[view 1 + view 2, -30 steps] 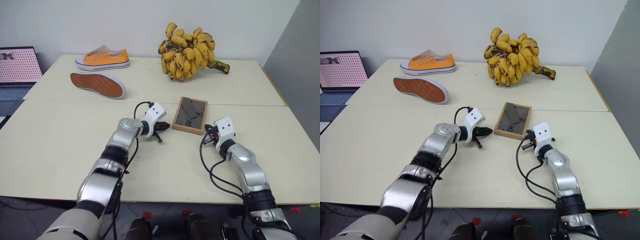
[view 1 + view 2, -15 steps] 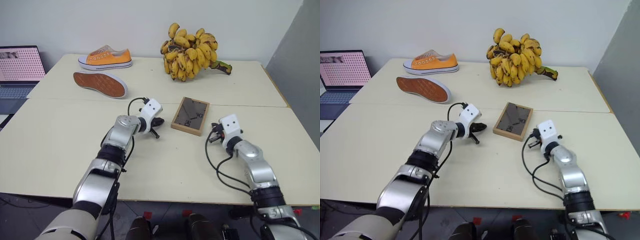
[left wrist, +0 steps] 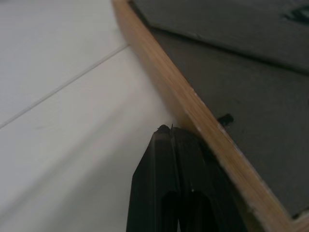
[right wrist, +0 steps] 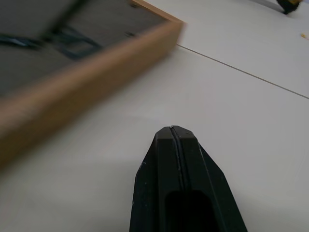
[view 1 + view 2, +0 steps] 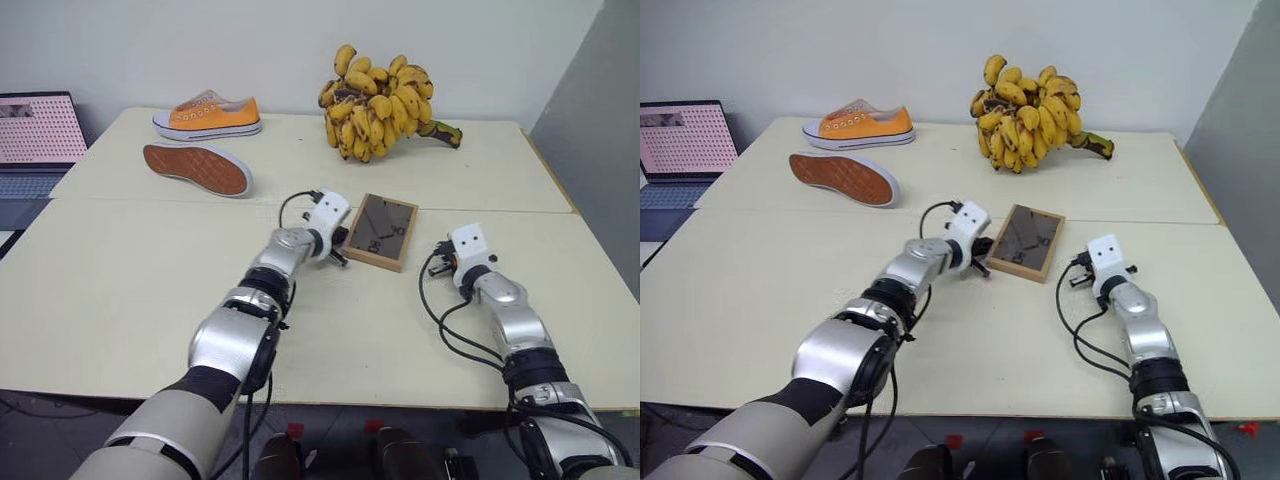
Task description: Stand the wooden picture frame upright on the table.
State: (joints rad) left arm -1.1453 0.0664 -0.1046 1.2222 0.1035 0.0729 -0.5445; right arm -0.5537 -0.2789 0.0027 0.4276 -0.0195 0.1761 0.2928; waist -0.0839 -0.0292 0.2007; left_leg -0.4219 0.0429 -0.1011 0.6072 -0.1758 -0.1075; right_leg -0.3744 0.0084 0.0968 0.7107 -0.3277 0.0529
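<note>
Far to the left of the left gripper, past the table edge, an open laptop (image 5: pixel 35 140) shows a pink dotted screen. Beyond and left of that gripper an orange canvas sneaker (image 5: pixel 208 115) stands upright near the far edge, and a second sneaker (image 5: pixel 195 168) lies on its side in front of it, its reddish-brown sole showing.

The left gripper (image 5: pixel 341 247) has its two black fingers (image 3: pixel 169 164) pressed together with nothing between them. Its tip sits right at the left long edge of the small rectangular light-wood picture frame (image 5: pixel 381 231); in the left wrist view the fingertips meet the wooden rim, though whether they press on it cannot be told.

The frame lies flat, dark grey-brown backing up, mostly on the near section of the large pale cream table (image 5: pixel 120 290), its far end reaching over the straight seam (image 5: pixel 180 203) between the two sections. It lies between the two grippers.

Far beyond both grippers a big bunch of spotted yellow bananas (image 5: pixel 380 100) rests on the far section.

The right gripper (image 5: pixel 438 263) also has its fingers (image 4: pixel 176 159) closed together, empty, a little off the frame's right near corner and not touching it, low over the tabletop
</note>
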